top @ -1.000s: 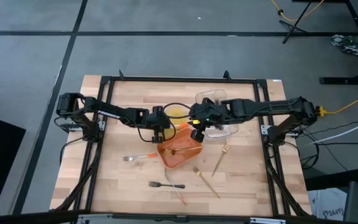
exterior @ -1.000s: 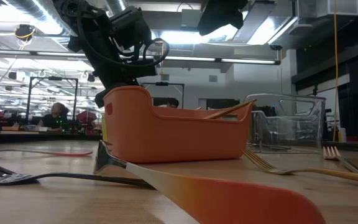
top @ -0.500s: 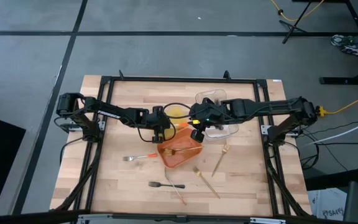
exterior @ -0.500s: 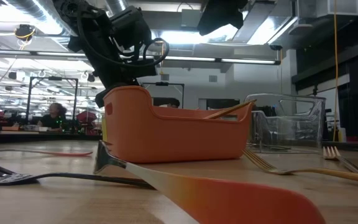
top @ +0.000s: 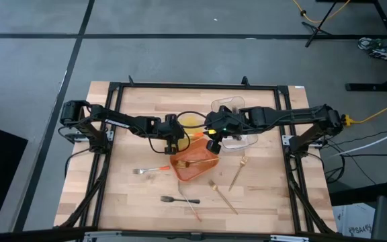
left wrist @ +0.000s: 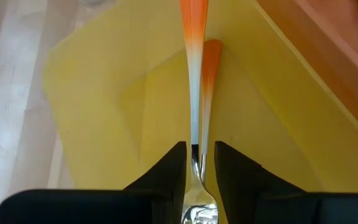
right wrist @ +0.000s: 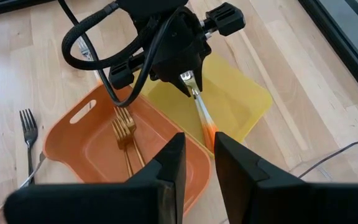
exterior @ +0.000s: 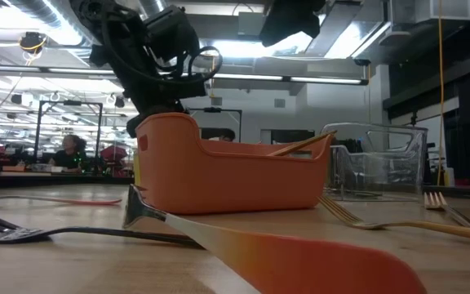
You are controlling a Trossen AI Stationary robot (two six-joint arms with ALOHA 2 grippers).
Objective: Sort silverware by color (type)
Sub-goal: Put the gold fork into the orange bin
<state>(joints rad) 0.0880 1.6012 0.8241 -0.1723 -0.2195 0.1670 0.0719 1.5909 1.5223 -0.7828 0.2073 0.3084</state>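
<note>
An orange-handled fork point(left wrist: 194, 81) is between the left gripper's parted fingers over the yellow tray point(left wrist: 104, 106); its tines are hidden. The right gripper point(right wrist: 194, 158), at three o'clock, is parted, empty.

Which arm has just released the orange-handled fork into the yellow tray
Left. The left gripper has just let go of the orange-handled fork above the yellow tray, handle pointing down into it. The right gripper is empty, open, over the orange tray.
</note>
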